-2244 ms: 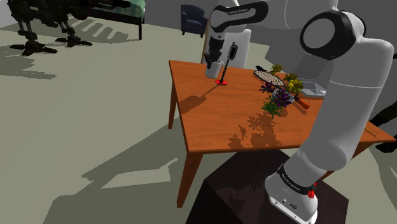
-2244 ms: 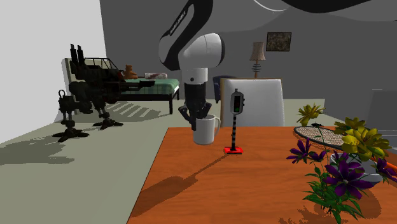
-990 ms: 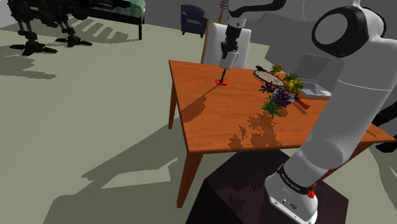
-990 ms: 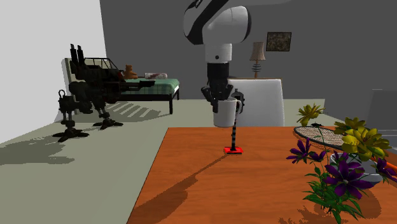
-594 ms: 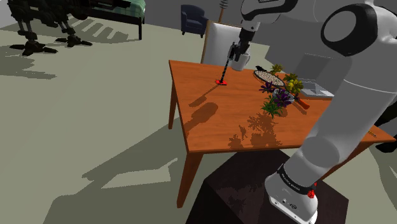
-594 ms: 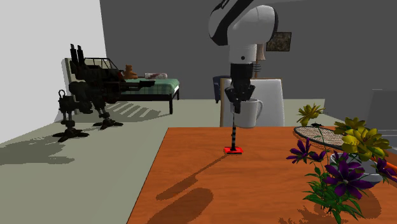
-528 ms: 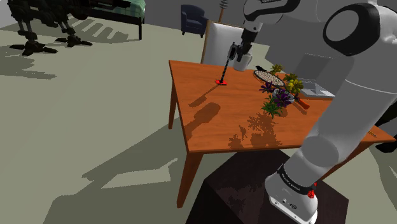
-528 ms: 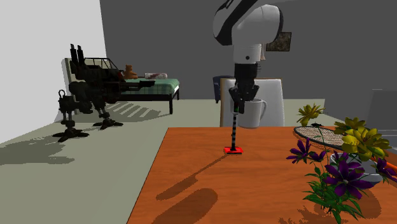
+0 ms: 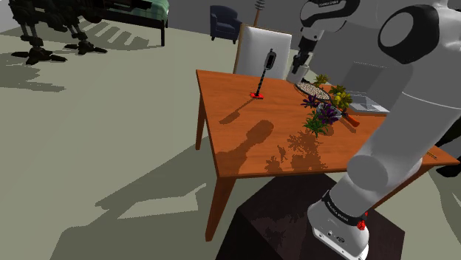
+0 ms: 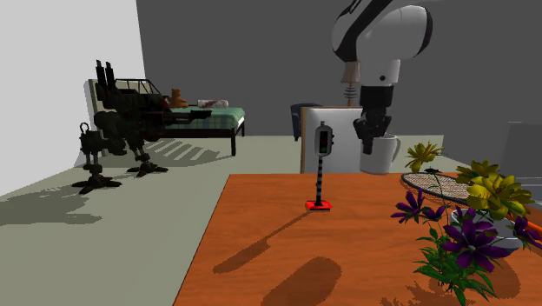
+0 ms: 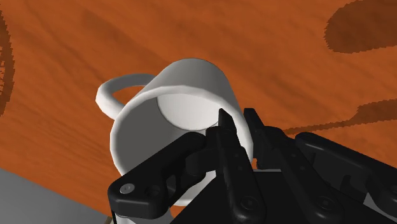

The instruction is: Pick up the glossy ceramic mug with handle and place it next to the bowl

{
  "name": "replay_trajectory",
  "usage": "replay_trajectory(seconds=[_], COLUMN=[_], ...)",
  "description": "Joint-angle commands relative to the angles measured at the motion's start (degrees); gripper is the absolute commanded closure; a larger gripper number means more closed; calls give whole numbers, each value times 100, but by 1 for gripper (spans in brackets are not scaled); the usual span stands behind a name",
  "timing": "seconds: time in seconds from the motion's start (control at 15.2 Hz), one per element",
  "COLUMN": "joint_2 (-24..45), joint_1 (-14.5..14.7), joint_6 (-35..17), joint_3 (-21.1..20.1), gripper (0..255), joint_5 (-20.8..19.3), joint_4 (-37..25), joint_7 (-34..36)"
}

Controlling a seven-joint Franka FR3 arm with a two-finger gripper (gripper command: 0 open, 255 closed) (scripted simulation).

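Above the far edge of the orange-brown wooden table [image 10: 252,209], the all-black two-finger gripper [image 10: 372,139], clamped on the rim of the glossy white handled mug [image 10: 380,157], has carried it airborne past the slim black red-based post [image 10: 320,174] toward the purple and yellow flowers [image 10: 473,230], with the set-down apparently remaining.

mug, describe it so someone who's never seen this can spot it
Find the orange-brown table, then the black gripper above it. The mug hangs there, clamped by its rim: plain white with a loop handle, the only thing held clear of the tabletop.
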State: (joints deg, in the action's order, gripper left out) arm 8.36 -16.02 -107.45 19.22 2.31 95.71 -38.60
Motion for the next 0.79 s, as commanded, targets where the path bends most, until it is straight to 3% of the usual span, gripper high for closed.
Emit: replay_trajectory(seconds=[0.0,0.73], joint_2=[73,747], joint_1=[-171,-1180], joint_6=[24,282], joint_3=[111,615], gripper=[255,255], joint_5=[63,528], joint_4=[-90,-920], joint_7=[-302,-1833])
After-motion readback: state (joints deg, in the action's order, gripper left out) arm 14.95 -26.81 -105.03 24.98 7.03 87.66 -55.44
